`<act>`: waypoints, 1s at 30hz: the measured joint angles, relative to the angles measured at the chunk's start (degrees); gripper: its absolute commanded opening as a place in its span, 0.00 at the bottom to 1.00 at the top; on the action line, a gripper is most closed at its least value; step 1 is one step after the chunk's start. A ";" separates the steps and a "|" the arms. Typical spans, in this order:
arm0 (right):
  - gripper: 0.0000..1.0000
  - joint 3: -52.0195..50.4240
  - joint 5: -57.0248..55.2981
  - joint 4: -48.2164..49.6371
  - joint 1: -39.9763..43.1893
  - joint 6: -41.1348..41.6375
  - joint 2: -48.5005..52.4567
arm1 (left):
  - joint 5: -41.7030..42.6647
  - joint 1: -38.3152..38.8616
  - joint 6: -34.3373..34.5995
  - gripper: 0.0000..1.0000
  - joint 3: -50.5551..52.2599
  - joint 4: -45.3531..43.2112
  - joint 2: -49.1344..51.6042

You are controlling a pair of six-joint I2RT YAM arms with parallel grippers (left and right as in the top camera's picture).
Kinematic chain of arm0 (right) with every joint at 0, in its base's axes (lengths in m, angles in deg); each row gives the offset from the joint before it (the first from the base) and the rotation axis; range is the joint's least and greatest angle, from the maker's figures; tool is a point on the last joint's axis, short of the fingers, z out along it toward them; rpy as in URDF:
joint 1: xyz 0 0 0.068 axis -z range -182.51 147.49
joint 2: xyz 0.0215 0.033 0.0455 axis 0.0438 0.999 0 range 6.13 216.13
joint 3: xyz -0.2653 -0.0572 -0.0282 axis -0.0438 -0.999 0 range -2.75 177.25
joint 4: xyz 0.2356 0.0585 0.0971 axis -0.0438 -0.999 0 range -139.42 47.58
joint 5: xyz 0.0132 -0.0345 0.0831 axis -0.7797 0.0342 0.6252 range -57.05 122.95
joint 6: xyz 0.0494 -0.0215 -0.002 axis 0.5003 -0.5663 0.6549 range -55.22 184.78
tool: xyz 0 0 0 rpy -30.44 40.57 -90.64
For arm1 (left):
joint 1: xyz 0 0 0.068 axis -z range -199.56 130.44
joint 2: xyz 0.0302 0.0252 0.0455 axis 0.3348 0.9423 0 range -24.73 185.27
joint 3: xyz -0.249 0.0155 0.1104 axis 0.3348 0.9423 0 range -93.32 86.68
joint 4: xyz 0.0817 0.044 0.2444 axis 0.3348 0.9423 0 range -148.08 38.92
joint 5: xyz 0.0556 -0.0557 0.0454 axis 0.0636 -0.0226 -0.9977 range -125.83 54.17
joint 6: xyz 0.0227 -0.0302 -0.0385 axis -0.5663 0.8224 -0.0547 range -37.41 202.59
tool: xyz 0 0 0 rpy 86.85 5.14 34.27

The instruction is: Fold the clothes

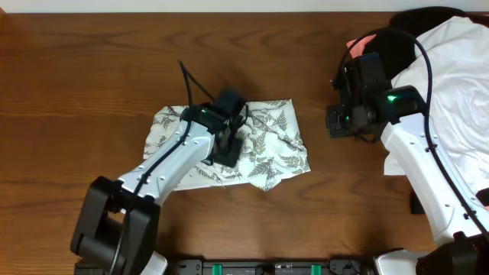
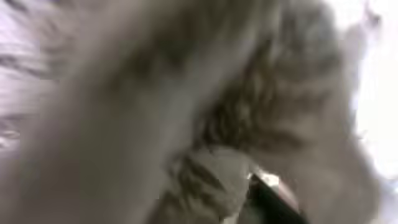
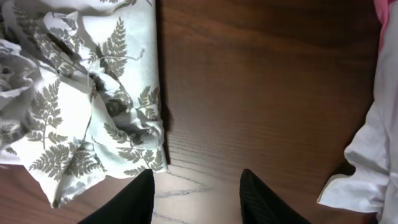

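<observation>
Garment [image 1: 276, 142], one, fern-printed, left gripper [image 1: 227, 153] on it, grip unclear, right gripper [image 3: 198, 182] spread, empty

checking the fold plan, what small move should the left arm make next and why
Probably close the left end effector on the cloth and lift slightly: it sits pressed into the middle of the crumpled fern-print garment. The right end effector hangs open beside it.
</observation>
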State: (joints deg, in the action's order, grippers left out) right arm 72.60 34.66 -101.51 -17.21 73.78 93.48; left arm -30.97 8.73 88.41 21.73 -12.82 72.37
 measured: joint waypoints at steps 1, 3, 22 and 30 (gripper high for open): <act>0.43 0.00 -0.02 -0.02 0.00 0.00 0.00 | -0.37 0.00 0.15 0.06 0.00 -0.61 -0.02; 0.43 0.00 -0.02 -0.02 0.00 0.00 0.00 | -0.96 0.00 0.11 0.06 0.00 -0.74 -0.02; 0.43 0.00 -0.02 0.09 0.00 0.00 0.00 | -2.27 0.00 10.93 0.06 -3.34 -12.52 -12.50; 0.43 0.00 -0.02 -0.11 0.00 0.00 0.00 | 1.40 1.03 16.09 0.06 -3.34 -14.27 -1.29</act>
State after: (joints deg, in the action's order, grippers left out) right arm 72.60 34.64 -101.62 -17.21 73.78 93.48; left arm -29.57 9.76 104.50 18.38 -27.10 71.08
